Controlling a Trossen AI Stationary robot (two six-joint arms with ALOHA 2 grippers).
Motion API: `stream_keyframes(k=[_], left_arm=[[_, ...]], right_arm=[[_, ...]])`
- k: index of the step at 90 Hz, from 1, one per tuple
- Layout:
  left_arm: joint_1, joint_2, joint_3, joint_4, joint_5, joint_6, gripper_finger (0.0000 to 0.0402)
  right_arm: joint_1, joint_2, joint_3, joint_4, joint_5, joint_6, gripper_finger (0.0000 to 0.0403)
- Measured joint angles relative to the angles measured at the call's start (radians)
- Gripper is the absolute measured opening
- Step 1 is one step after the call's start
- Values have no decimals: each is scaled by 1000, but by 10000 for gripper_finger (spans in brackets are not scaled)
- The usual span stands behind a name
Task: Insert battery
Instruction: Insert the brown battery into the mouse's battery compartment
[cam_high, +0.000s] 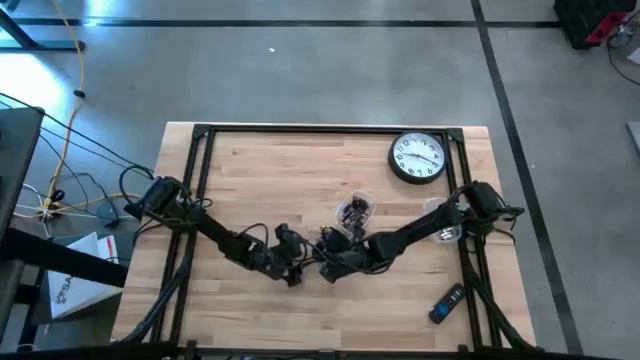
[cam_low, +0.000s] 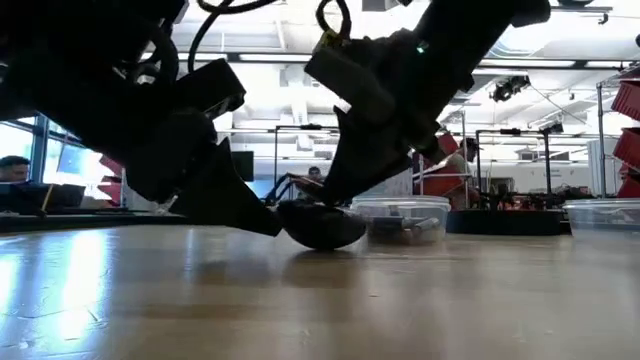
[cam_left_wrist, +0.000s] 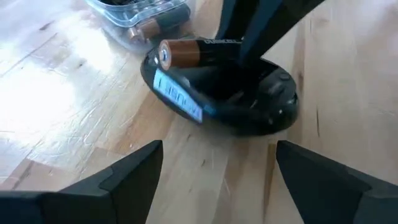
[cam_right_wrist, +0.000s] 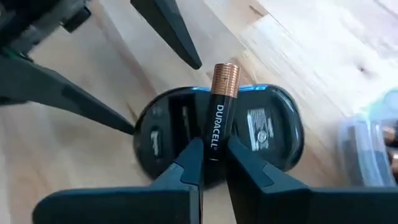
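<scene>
right pincer (cam_right_wrist: 211, 163) is clamped on a duracell battery (cam_right_wrist: 221, 106), holding it right over the open underside of a black computer mouse (cam_right_wrist: 261, 134) on the tabletop (cam_right_wrist: 298, 50). left pincer (cam_left_wrist: 214, 171) sits spread open just beside the mouse. farther back, a clear tub of batteries (cam_left_wrist: 146, 18).

You have a wooden table (cam_high: 300, 180) carrying a wall clock (cam_high: 417, 158), a clear tub (cam_high: 354, 210) of batteries, a black mouse (cam_right_wrist: 217, 140), and a remote (cam_high: 446, 303).
</scene>
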Motion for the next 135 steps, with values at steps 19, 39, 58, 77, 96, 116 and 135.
stream_keyframes(k=[19, 39, 58, 77, 96, 116, 135], left_arm=[[0, 0, 0, 0, -2, 0, 296], [0, 0, 0, 0, -1, 0, 296], [0, 0, 0, 0, -1, 0, 296], [0, 0, 0, 0, -1, 1, 296], [0, 0, 0, 21, -1, 21, 296], [0, 0, 0, 76, -1, 52, 296], [0, 0, 0, 76, -1, 53, 296]], right_arm=[[9, 0, 0, 29, -2, -65, 23], [8, 0, 0, 36, -4, -97, 23], [5, 0, 0, 44, -17, -135, 23], [-6, 0, 0, 46, -17, -139, 23], [-6, 1, 0, 50, -17, -139, 23], [-6, 1, 0, 52, -18, -139, 23], [-10, 1, 0, 58, -25, -148, 23]])
